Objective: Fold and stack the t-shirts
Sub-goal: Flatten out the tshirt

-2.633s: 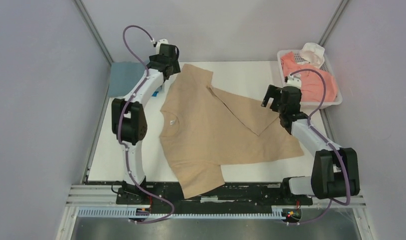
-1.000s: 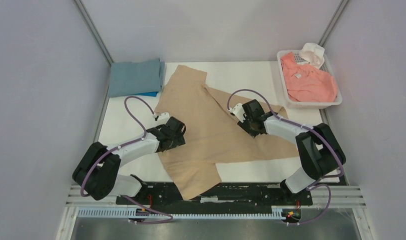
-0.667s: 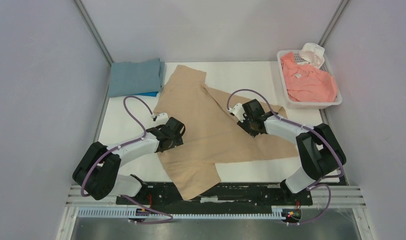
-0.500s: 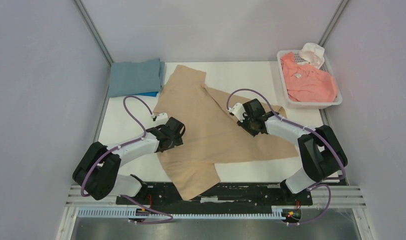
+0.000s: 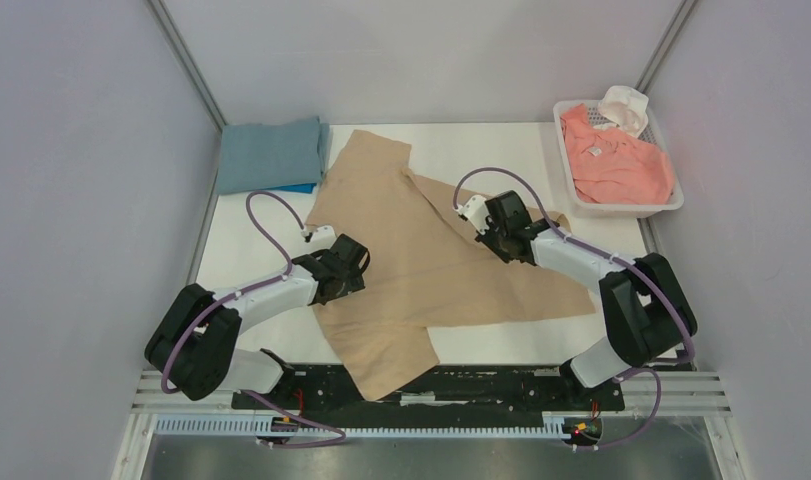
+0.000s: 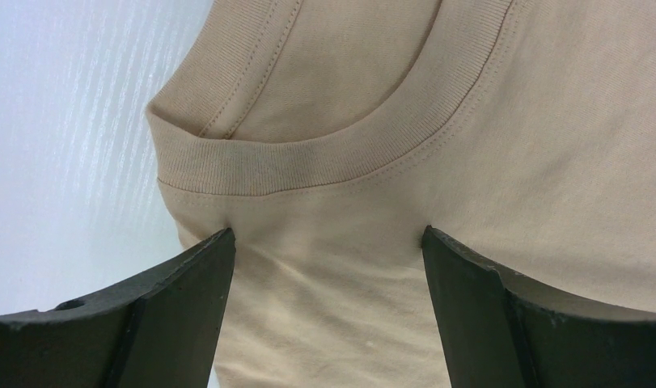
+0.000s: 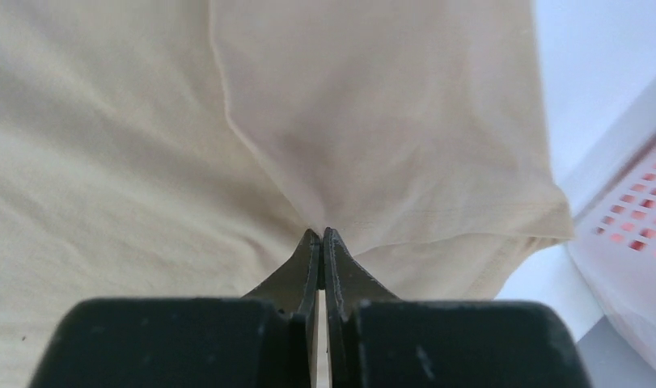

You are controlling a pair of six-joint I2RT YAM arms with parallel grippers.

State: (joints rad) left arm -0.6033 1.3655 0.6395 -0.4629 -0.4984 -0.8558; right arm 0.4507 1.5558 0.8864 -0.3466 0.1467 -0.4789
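Observation:
A tan t-shirt lies spread over the middle of the table, with a flap folded across its right half. My left gripper stands open on it. In the left wrist view its fingertips press the tan t-shirt just below the ribbed collar. My right gripper is shut on the tan t-shirt, pinching the pointed tip of the folded flap, and the cloth puckers toward the closed tips. A folded grey-blue t-shirt lies at the back left over a bright blue one.
A white perforated basket stands at the back right with a salmon-pink t-shirt and a white object in it. The basket's wall shows close by in the right wrist view. The tan shirt's lower sleeve hangs over the table's near edge.
The right gripper has shut on the flap's tip. The left arm has moved from the back left down to the tan t-shirt.

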